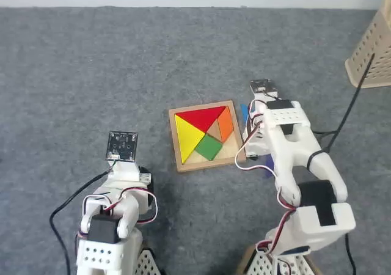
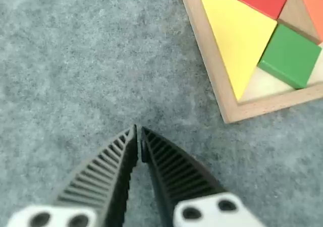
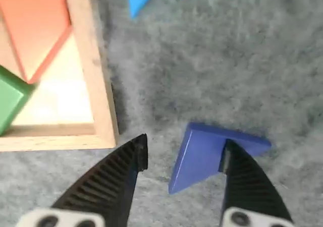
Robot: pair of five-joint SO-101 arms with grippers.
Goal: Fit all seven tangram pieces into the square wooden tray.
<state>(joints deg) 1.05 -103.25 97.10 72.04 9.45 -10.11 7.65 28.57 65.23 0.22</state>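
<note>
Wooden tray (image 1: 211, 165) holds red triangle (image 1: 201, 116), yellow triangle (image 1: 186, 137), green square (image 1: 209, 146), orange piece (image 1: 226, 125). Dark blue triangle (image 3: 202, 156) lies just beside tray corner, between right gripper (image 3: 184, 145) jaws, wide open. Left gripper (image 2: 139, 131) jaws closed, empty, near tray.

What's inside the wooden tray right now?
The wooden tray holds four pieces: red triangle, yellow triangle, orange piece and green square. Bare floor shows near one corner. The floor beneath the pieces is covered.
</note>
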